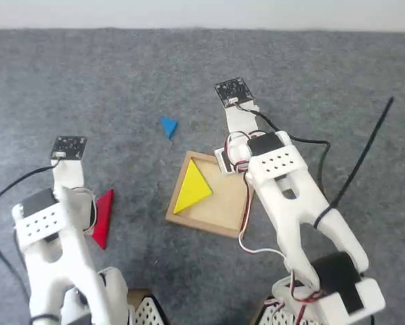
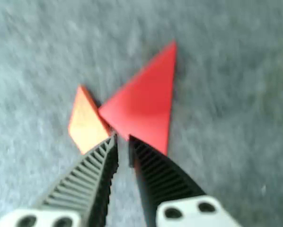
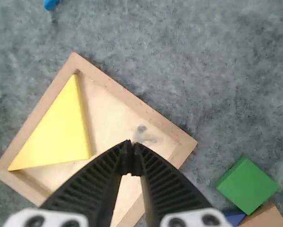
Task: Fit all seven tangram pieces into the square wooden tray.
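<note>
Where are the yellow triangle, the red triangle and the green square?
Yellow triangle (image 1: 191, 187): high view, middle of its top face.
Red triangle (image 2: 144, 111): left wrist view, middle of its top face.
Green square (image 3: 247, 185): right wrist view, middle of its top face.

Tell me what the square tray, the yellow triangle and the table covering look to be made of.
Square tray: probably bare light wood, pale tan and matte, with a raised rim. Yellow triangle: smooth, even colour, matte; painted wood or plastic, cannot tell which. Table covering: grey fuzzy textile, like felt or short carpet.
</note>
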